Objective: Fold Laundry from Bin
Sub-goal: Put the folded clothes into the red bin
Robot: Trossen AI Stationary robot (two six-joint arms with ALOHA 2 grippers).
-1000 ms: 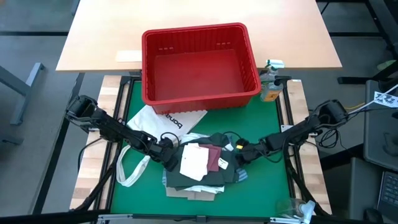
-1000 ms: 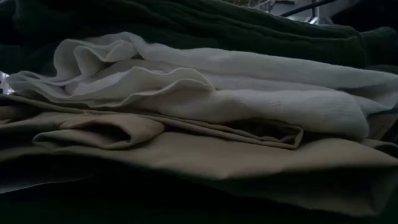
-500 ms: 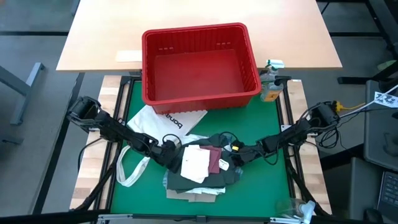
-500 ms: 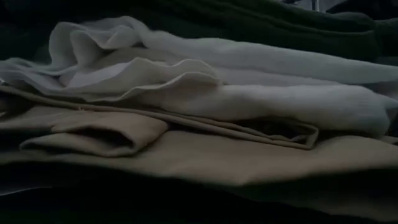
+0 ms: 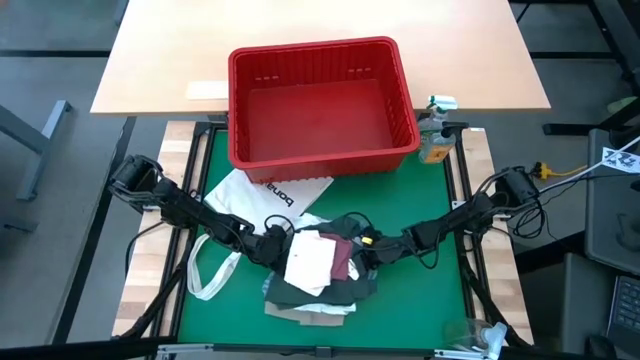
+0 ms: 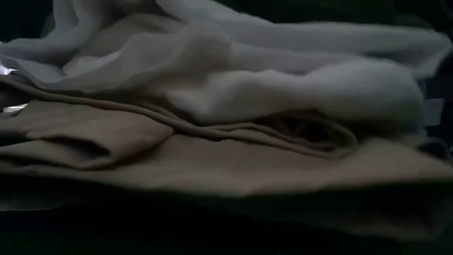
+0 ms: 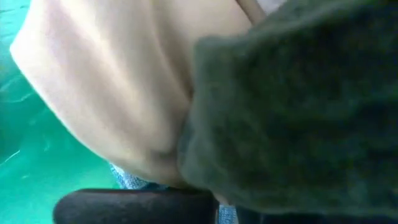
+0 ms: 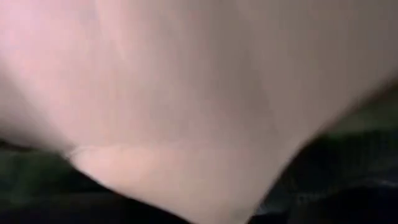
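Left gripper (image 5: 272, 244) is down at the left edge of the laundry pile (image 5: 318, 275), fingers drawn together in the cloth; which layer they have pinched, I cannot tell. Its wrist view is packed with a dark green-grey top (image 7: 298, 106) lying over pale fabric, green mat showing at one side. Right gripper (image 5: 368, 250) is pressed into the pile's right edge, and whether its fingers are apart or clamped I cannot tell, since cloth fills its wrist view. Between the two sit a white piece (image 5: 307, 261) and a maroon piece (image 5: 342, 260) on top. A tan shirt (image 6: 233, 166) lies at the bottom, its edge poking out at the near side. A white tote bag (image 5: 262, 193) lies behind the left gripper. The red bin (image 5: 320, 100) sits well apart at the far edge, with bare green mat (image 5: 420, 300) to the pile's right.
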